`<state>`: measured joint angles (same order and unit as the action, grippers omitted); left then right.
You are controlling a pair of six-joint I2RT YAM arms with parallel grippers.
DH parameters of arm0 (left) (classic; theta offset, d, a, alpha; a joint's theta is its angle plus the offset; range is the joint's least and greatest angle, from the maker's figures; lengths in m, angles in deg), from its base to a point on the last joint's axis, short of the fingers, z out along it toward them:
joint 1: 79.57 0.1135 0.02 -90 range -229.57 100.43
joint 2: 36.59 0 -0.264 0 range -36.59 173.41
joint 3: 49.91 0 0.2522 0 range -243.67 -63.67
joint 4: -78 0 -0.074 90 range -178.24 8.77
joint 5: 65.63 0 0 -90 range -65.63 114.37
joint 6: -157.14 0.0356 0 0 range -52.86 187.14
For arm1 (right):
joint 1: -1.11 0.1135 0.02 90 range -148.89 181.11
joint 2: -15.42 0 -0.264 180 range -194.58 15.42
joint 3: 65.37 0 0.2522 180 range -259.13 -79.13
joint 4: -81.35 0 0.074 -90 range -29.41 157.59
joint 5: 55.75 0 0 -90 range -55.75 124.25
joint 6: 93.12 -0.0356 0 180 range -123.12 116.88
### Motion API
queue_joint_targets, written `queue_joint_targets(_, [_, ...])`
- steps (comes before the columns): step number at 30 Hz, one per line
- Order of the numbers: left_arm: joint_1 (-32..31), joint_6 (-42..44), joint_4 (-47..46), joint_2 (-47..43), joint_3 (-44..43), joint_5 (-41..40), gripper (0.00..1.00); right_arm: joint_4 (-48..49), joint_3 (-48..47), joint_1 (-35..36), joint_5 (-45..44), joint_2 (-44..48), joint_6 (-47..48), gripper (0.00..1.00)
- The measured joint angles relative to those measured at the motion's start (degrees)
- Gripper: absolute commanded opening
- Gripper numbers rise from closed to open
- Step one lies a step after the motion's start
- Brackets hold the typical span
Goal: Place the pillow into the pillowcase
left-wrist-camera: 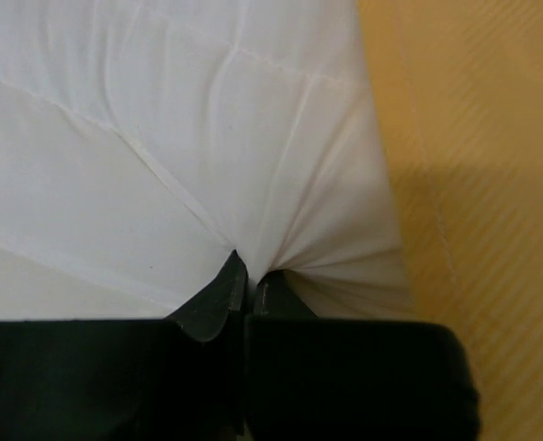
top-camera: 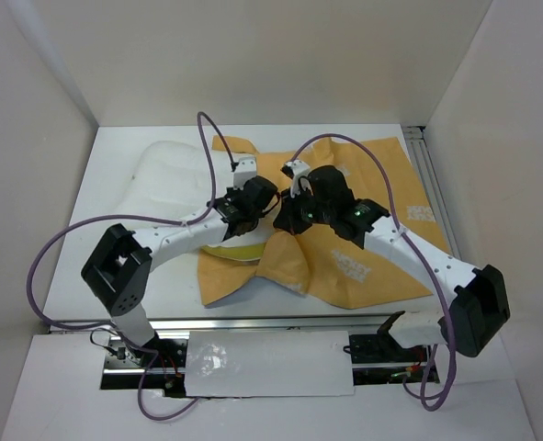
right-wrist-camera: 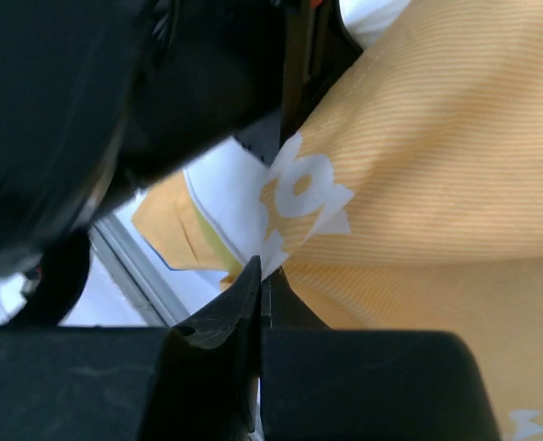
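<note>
The left claw (left-wrist-camera: 250,287) is clenched on a pinch of the soft, plump white pillow (left-wrist-camera: 161,138) near the middle of the worktop (top-camera: 110,175). The right claw (right-wrist-camera: 264,285) is clenched on an edge of the thin mustard-orange cloth pillowcase with white logos (right-wrist-camera: 436,184), just right of the pillow. I think the right claw should lift that edge high while the left claw slowly pushes the pillow in. The arms hide the opening, so I cannot tell how much is inside.
</note>
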<state>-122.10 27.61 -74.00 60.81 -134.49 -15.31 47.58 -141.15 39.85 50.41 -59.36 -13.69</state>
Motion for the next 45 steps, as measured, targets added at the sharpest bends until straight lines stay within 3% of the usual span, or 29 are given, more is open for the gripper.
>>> queue_joint_targets(6, [-2.80, -9.29, -0.96, -0.33, 1.27, 0.90, 0.00, 1.33, 0.70, -3.06, 5.38, -2.49, -3.32, 0.00])
queue_joint_targets(8, [-2.95, -10.47, -1.03, -1.79, 2.93, 2.01, 0.18, 2.47, 0.96, -4.20, 5.86, -2.56, -4.33, 0.00])
queue_joint_targets(10, [-2.97, -10.67, -0.52, -4.55, 4.98, 3.32, 0.49, 3.89, 1.62, -5.60, 6.19, -2.56, -5.55, 0.00])
queue_joint_targets(11, [-2.99, -10.23, -0.13, -6.08, 5.68, 3.98, 0.76, 4.48, 2.05, -6.29, 6.36, -2.56, -6.14, 0.00])
queue_joint_targets(13, [-3.02, -9.11, 0.11, -10.12, 6.78, 5.57, 1.00, 5.20, 3.23, -7.85, 6.49, -2.56, -6.91, 0.00])
queue_joint_targets(16, [-3.10, -7.34, 2.78, -16.65, 7.52, 6.32, 1.00, 5.20, 4.48, -9.44, 5.95, -2.60, -7.61, 0.00])
queue_joint_targets(21, [-0.46, -6.78, 9.88, -23.08, 8.31, 6.23, 1.00, 5.33, 4.72, -10.16, 4.85, -2.62, -7.61, 0.00])
queue_joint_targets(26, [7.19, -1.51, 11.98, -21.97, 11.52, 9.79, 1.00, 5.33, 4.76, -10.16, 3.85, -2.64, -7.58, 0.00])
queue_joint_targets(33, [8.11, 6.27, 3.52, -14.08, 15.76, 23.15, 1.00, 5.46, 4.79, -9.94, 3.21, -4.81, -7.15, 0.00])
queue_joint_targets(37, [8.26, 7.80, -1.09, -11.23, 16.39, 26.67, 1.00, 5.49, 4.79, -9.57, 2.64, -5.95, -6.78, 0.00])
queue_joint_targets(39, [8.26, 7.76, -1.99, -8.48, 15.37, 26.88, 0.87, 5.64, 4.79, -9.18, 2.47, -5.97, -6.67, 0.00])
queue_joint_targets(40, [8.28, 7.52, -2.29, -6.56, 14.60, 26.93, 0.71, 5.86, 4.79, -8.90, 2.45, -5.97, -6.54, 0.00])
queue_joint_targets(41, [8.35, 7.78, -2.49, -4.63, 13.75, 27.23, 0.01, 6.08, 4.79, -8.55, 2.43, -6.01, -6.51, 0.00])
queue_joint_targets(45, [8.74, 6.56, -4.94, 0.90, 10.51, 28.63, 0.00, 6.29, 4.70, -7.56, 1.97, -6.10, -6.49, 0.00])
